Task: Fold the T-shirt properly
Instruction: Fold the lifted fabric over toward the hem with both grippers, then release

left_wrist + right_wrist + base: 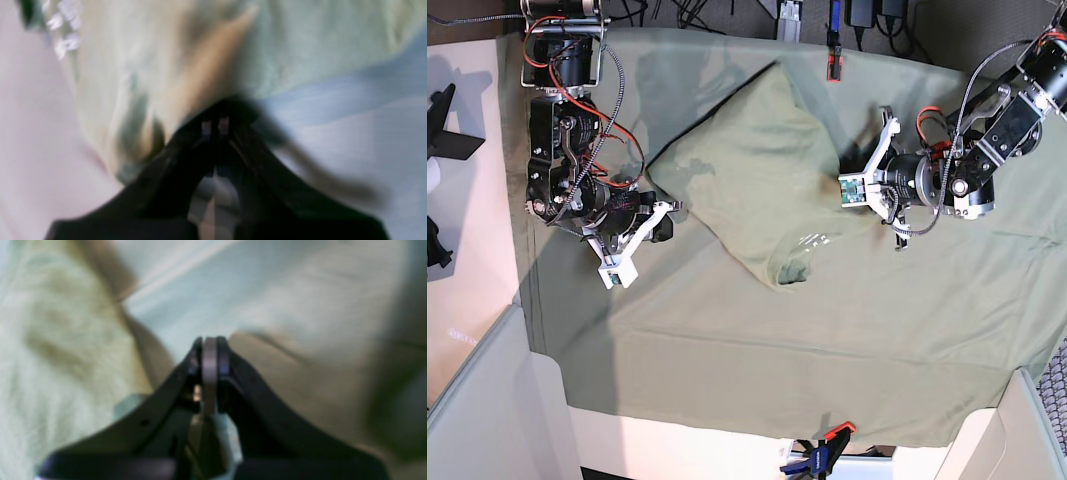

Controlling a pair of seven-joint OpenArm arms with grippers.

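Two arms are in my base view, and I judge the fold to be under way but far from finished. The pale sage-green short-sleeved cotton T-shirt (757, 165) lies near the middle of the bench, toward its far edge, on top of a larger plain sheet of similar green cloth (827, 350) that covers most of the bench. The shirt is not flat and not a neat rectangle: it sits as an angled, bunched shape with one corner pointing at the far edge and a rounded loop of fabric, possibly the ribbed neck or a sleeve opening, at its near end.

My left hand (864, 187) is at the shirt's side nearest it, jaws pressed together; the left wrist view is badly blurred, so I think it may be pinching a fold of the shirt there, but I cannot be sure. My right hand (620, 262) hangs over the bare sheet just beside the shirt's opposite edge, also closed. Its wrist view shows the two black fingers meeting with a thin grey strip between them, and I cannot tell whether that is cloth or padding.

What is left, by my reckoning: spread or square the shirt, bring the sleeves in, and fold the body over.

As for writing, there is a small whitish print on the shirt near the loop, too small and smeared to read. I see no legible brand anywhere.
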